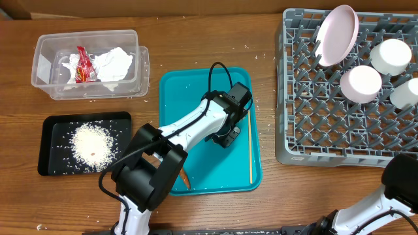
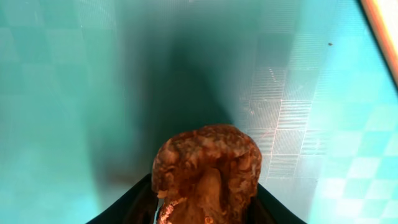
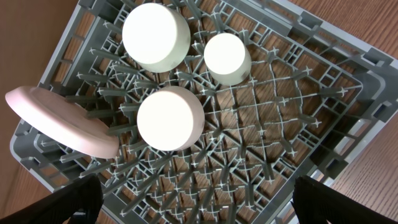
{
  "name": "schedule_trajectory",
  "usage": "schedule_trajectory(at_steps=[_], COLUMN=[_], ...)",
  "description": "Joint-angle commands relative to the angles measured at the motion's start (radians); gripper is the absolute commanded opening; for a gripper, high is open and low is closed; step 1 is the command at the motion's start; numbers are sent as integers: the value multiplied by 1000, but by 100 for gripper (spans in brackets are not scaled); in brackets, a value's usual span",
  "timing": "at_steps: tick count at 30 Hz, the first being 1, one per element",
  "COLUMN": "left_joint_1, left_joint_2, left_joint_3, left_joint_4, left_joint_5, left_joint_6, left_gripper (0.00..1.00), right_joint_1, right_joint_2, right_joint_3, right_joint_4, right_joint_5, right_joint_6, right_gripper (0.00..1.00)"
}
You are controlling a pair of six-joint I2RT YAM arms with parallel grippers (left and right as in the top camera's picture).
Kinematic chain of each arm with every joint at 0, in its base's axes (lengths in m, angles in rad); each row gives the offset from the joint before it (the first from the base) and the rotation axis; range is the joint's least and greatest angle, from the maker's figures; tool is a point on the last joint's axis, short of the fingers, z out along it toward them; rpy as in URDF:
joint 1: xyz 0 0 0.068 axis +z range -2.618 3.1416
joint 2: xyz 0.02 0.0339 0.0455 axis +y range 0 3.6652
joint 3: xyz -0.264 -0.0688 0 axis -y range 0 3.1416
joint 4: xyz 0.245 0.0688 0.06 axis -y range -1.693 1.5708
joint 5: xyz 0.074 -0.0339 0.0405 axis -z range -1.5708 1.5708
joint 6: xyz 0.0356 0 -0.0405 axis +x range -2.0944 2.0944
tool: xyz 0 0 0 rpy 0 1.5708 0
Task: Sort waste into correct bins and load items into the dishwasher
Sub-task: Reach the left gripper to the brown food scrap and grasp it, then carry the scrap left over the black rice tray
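My left gripper [image 1: 227,134] is low over the teal tray [image 1: 176,91]. In the left wrist view its black fingers [image 2: 134,202] press both sides of the brown food lump [image 2: 208,165], which rests on the tray. A small orange carrot [image 1: 185,177] peeks out under the left arm. The clear tub [image 1: 46,46] holds the red wrapper [image 1: 82,65] and white tissue [image 1: 112,63]. The black tray [image 1: 49,130] holds rice [image 1: 91,145]. My right gripper [image 3: 199,205] hangs open above the grey dish rack [image 3: 298,93], which carries the plate [image 3: 62,124], two bowls [image 3: 155,34] [image 3: 169,118] and a cup [image 3: 227,57].
A thin wooden stick [image 1: 250,147] lies along the teal tray's right side, close to my left gripper. The dish rack [image 1: 287,153] stands just right of that tray. Stray rice grains are scattered on the wooden table between the containers.
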Motion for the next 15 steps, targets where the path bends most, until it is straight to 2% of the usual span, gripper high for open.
schedule_trajectory(at_steps=[1, 8, 15], left_joint_1=[-1, 10, 74], left_joint_2=[19, 16, 16], left_joint_3=[18, 50, 177], left_joint_4=[2, -25, -127], left_joint_5=[-27, -37, -36], left_joint_6=[-21, -48, -66], left_gripper=[42, 37, 30], right_joint_1=[0, 0, 0], right_joint_2=[-9, -9, -9], right_joint_3=[6, 6, 6], right_joint_4=[3, 3, 3], right_joint_5=[-5, -5, -5], right_joint_6=[5, 5, 5], right_gripper=[100, 100, 100])
